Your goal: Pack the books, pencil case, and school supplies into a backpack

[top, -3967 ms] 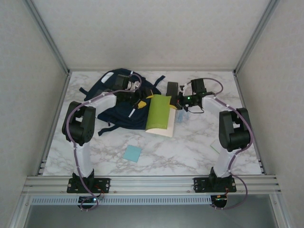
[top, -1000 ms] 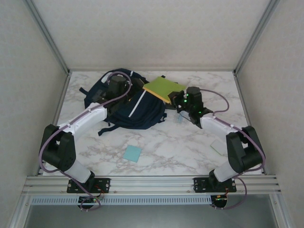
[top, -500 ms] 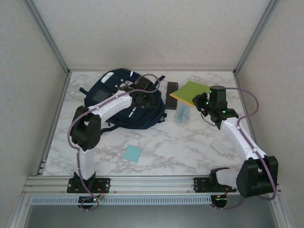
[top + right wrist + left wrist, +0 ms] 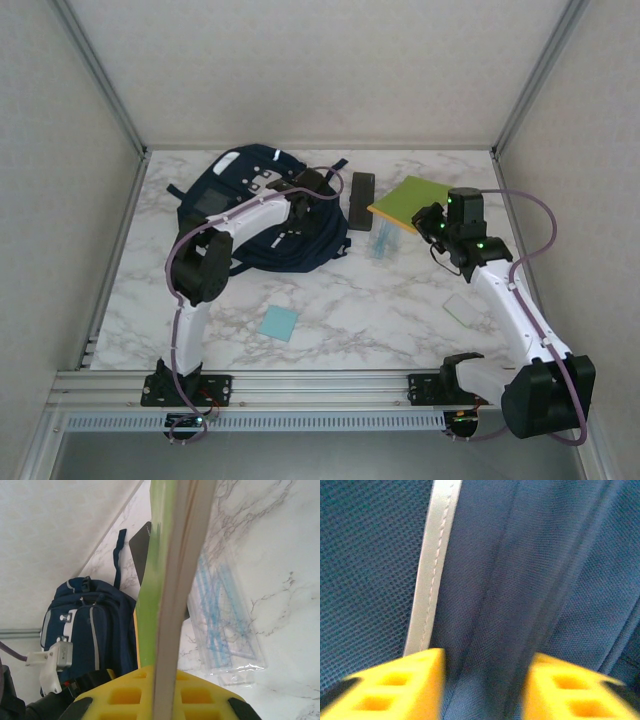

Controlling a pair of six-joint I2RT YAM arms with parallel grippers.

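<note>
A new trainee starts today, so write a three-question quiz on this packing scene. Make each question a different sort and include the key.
1. True or false: the right hand is holding the books.
2. Which item lies nearest the arm bases? A: pencil case. B: light-blue pad. C: clear packet.
3. Fill in: the left hand is down on the ____.

Key: 1 true; 2 B; 3 backpack.

Marble table (image 4: 400, 320) — backpack (image 4: 230, 190), pencil case (image 4: 362, 188), clear packet (image 4: 384, 240), blue pad (image 4: 279, 323).
</note>
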